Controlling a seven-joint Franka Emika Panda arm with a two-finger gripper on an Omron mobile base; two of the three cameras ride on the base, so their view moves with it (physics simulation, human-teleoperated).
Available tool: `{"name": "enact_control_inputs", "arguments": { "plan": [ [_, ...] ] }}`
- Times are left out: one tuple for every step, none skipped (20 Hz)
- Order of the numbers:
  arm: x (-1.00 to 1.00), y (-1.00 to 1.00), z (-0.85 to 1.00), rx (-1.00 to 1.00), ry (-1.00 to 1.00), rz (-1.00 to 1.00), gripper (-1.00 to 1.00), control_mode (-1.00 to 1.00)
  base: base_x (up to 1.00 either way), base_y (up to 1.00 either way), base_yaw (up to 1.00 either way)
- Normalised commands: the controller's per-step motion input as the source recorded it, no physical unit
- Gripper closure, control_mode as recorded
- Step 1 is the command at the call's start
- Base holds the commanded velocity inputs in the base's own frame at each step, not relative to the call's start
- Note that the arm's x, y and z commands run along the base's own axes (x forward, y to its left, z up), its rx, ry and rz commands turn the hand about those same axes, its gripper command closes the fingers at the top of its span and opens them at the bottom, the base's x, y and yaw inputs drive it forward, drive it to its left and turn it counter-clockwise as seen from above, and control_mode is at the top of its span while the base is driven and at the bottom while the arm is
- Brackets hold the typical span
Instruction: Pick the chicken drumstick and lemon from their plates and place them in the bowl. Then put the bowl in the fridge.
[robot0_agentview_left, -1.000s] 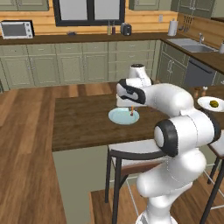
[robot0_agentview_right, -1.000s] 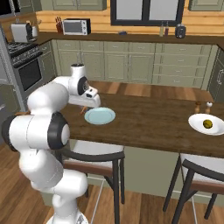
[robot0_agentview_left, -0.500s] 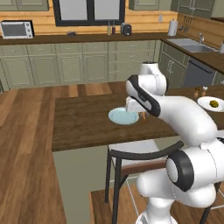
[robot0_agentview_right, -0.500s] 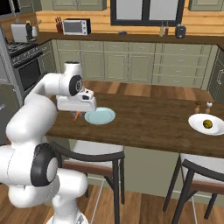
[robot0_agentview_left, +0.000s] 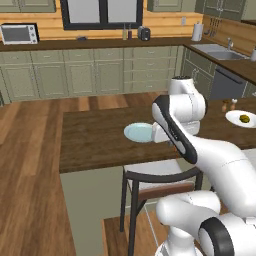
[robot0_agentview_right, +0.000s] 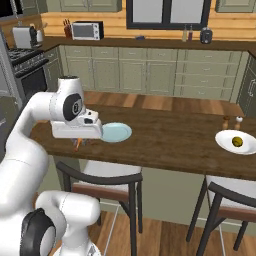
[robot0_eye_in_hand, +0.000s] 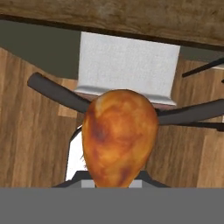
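Simulated kitchen with green-grey cabinets (robot0_agentview_left: 90, 75) along the back wall, a microwave (robot0_agentview_left: 19, 33) upper left of the left base view, a sink (robot0_agentview_left: 220, 54) upper right, wood floor below. Dark wooden table (robot0_agentview_right: 170, 142) across the middle of both base views, two stools tucked under its near edge, one stool (robot0_agentview_right: 102, 185) right below the arm.

On the table: a pale blue plate (robot0_agentview_right: 116, 132) left of centre in the right base view, bare on top; far to the right a white plate (robot0_agentview_right: 235, 143) carrying the lemon (robot0_agentview_right: 237, 142), with salt and pepper shakers (robot0_agentview_right: 231, 122) just behind it. Same lemon (robot0_agentview_left: 244, 118) at the right edge of the left base view.

Gripper (robot0_agentview_right: 78, 143) at centre left of the right base view, just left of the blue plate, hanging out past the table's near edge. Chicken drumstick (robot0_agentview_right: 77, 144) seen there as a small orange tip poking down below the white hand. In the hand view, drumstick (robot0_eye_in_hand: 119, 138) large at lower centre, thick golden-brown end toward the camera, covering the fingertips; gripper apparently pinched on it, fingers themselves hidden. Behind the drumstick in that view: table edge along the top, pale stool seat (robot0_eye_in_hand: 127, 65) and dark stool frame, wood floor.
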Motion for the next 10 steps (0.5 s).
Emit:
{"name": "enact_control_inputs", "arguments": {
  "plan": [
    [-0.24,0.00,0.41,-0.02,0.10,-0.03,1.00,-1.00,0.00,0.00,0.00],
    [-0.16,0.00,0.26,-0.03,0.13,-0.02,1.00,-1.00,0.00,0.00,0.00],
    [-0.19,-0.04,0.00,0.00,0.05,0.00,1.00,-1.00,0.00,0.00,0.00],
    [-0.41,-0.23,0.00,0.00,0.00,0.00,1.00,-1.00,0.00,0.00,0.00],
    [-0.49,-0.34,0.00,0.00,0.00,0.00,1.00,-1.00,0.00,0.00,0.00],
    [-0.49,-0.40,0.00,0.03,0.00,0.00,1.00,-1.00,0.00,0.00,0.00],
    [-0.36,-0.42,0.00,0.03,0.00,0.00,1.00,-1.00,0.00,0.00,0.00],
    [-0.30,-0.29,0.00,0.03,0.00,0.00,1.00,-1.00,0.00,0.00,0.00],
    [-0.31,-0.28,0.00,0.13,0.00,0.00,1.00,-1.00,0.00,0.00,0.00],
    [-0.27,-0.36,-0.03,0.15,0.00,0.00,1.00,-1.00,0.00,0.00,0.00]
  ]
}}
